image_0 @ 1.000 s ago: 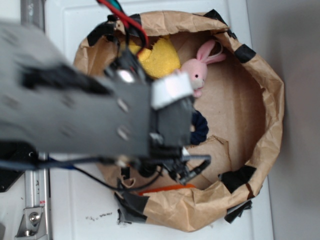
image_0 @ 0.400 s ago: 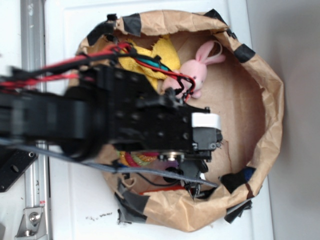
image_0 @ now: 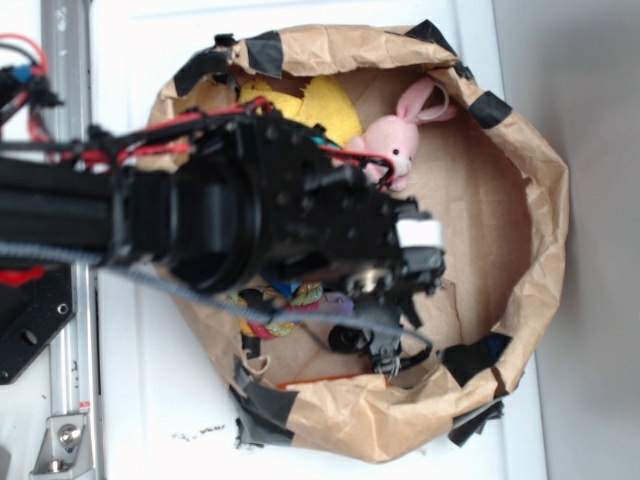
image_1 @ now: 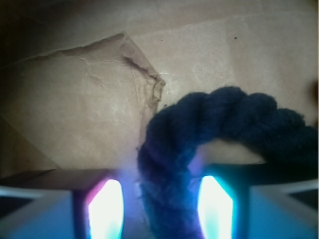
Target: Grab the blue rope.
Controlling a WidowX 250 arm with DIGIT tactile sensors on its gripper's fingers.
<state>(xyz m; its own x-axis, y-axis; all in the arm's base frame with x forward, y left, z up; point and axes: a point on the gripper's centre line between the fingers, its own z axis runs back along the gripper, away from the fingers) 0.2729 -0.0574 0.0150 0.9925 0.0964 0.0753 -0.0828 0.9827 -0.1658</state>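
bag (image_0: 540,200) brown paper, taped rim | blue rope (image_1: 199,129) on floor

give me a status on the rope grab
Gripper open, fingers either side of the blue rope. Rope lies curved on the bag floor, not yet clamped. Nothing in the way.

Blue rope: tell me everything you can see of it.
The blue rope is thick, dark navy, twisted from fuzzy strands that look like cotton. In the wrist view it arcs from the right edge leftward, then bends down between the gripper's two glowing fingers, running out of frame at the bottom. It lies on the bag's creased brown paper floor. The jaws stand apart on either side; contact cannot be told. In the exterior view the arm hides it.
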